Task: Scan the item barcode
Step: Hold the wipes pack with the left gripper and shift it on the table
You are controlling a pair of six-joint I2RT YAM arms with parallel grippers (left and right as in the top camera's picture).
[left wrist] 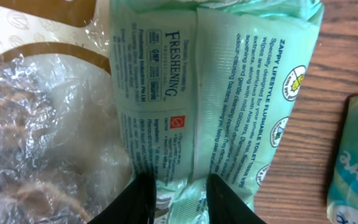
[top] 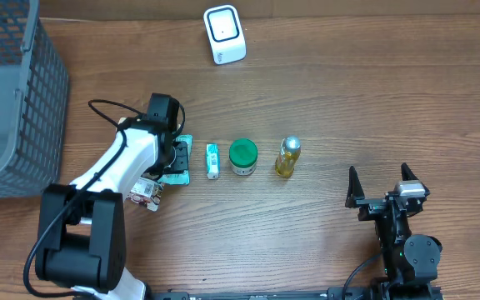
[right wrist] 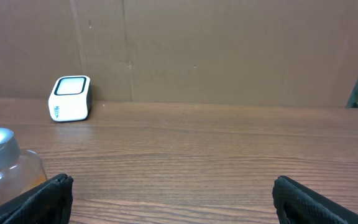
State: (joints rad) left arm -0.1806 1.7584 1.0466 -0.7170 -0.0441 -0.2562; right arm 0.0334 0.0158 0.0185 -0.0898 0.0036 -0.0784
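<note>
Wipes pack (top: pixel 178 161): lay left of centre in the overhead frame, beside a snack bag (left wrist: pixel 36 124). Left gripper (left wrist: pixel 176 200): fingers straddled the pack's end; grip could not be told. Right gripper (top: pixel 380 185): lower right, jaws wide apart, empty.

Wipes pack (top: pixel 182 175) mostly hidden beneath left end effector (top: pixel 174 157).

The green wipes packet (left wrist: pixel 222 106) lies flat, printed back seam facing up.

glossy plastic wipes pkt (left wrist: pixel 216 93), wood-grain table (top: pixel 348 100)
</note>
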